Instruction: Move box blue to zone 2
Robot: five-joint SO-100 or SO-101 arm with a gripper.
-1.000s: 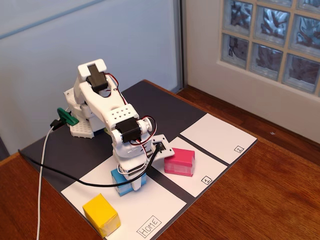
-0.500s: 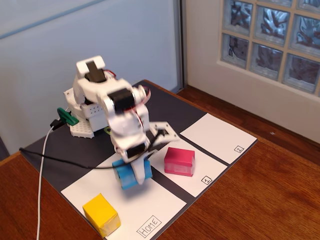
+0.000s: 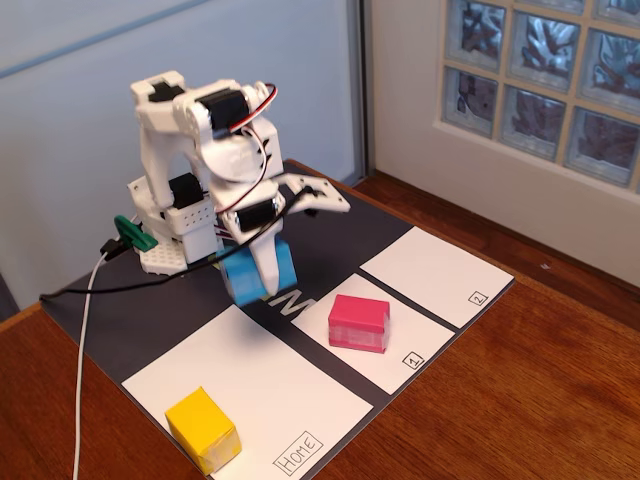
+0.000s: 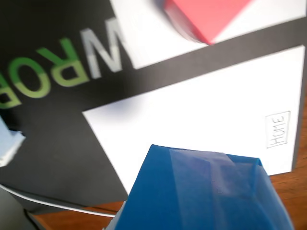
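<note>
My gripper point(image 3: 258, 275) is shut on the blue box point(image 3: 250, 272) and holds it above the dark mat, just behind the "Home" sheet point(image 3: 255, 385). In the wrist view the blue box point(image 4: 201, 191) fills the lower middle, with a pale translucent band across its top face, and hides the jaws. Zone 2 point(image 3: 435, 275) is the white sheet at the mat's right end, with a boxed "2" at its near corner; it is bare.
A pink block point(image 3: 359, 322) sits on the sheet marked "1" point(image 3: 375, 345), between the gripper and zone 2; it also shows in the wrist view point(image 4: 206, 17). A yellow block point(image 3: 203, 430) sits on the "Home" sheet. A white cable point(image 3: 82, 350) trails left.
</note>
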